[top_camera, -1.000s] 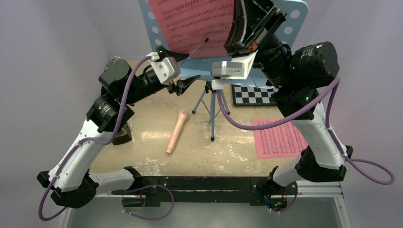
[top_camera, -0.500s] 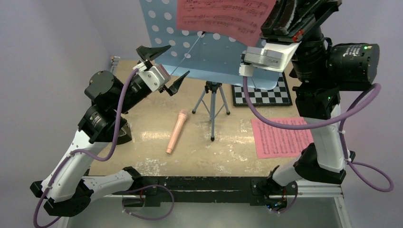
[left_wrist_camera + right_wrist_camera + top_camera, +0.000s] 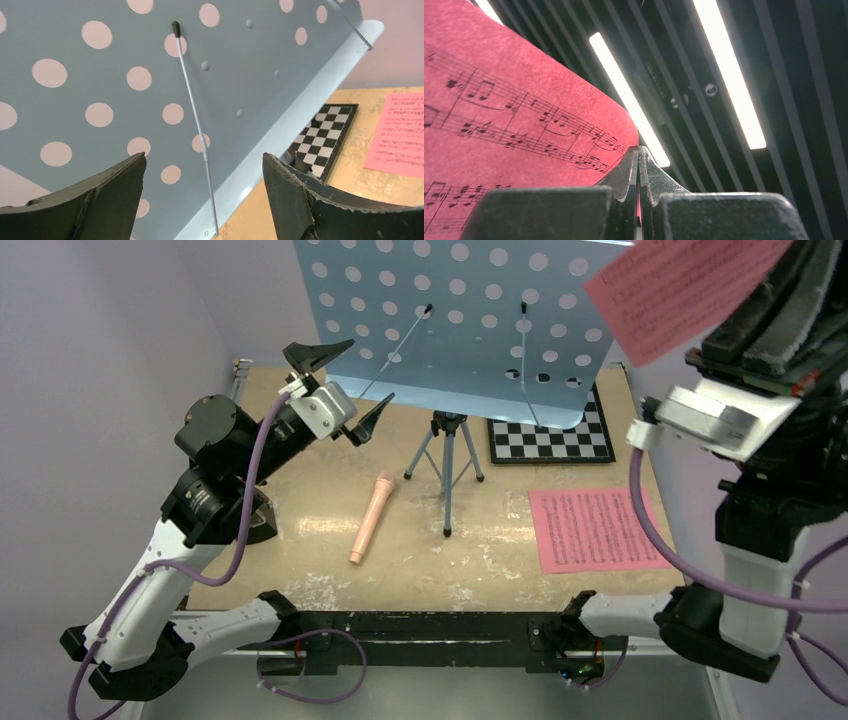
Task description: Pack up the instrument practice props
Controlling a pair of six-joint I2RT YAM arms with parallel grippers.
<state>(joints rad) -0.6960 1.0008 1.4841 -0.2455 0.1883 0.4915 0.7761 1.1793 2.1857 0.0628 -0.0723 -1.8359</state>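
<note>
The light-blue perforated music stand point(image 3: 450, 310) on its tripod point(image 3: 446, 455) stands at the back with its desk bare. My right gripper point(image 3: 765, 305) is raised at the upper right, shut on the edge of a pink sheet-music page point(image 3: 680, 285); in the right wrist view the page point(image 3: 514, 125) is pinched at the closed gripper point(image 3: 638, 150). A second pink page point(image 3: 595, 530) lies flat on the table. The peach-pink microphone point(image 3: 370, 517) lies left of the tripod. My left gripper point(image 3: 348, 380) is open and empty, facing the stand's desk point(image 3: 100, 75). The metronome point(image 3: 258, 522) is mostly hidden behind my left arm.
A black-and-white chessboard point(image 3: 550, 440) lies behind the tripod, under the stand's right edge. Two thin wire page holders point(image 3: 400, 350) lean across the desk; one point(image 3: 195, 120) runs between my left fingers' line of sight. Purple walls close in on both sides.
My right arm lifted the pink page off the stand and swung it up and to the right. My left gripper opened wider and drew back slightly to the left.
</note>
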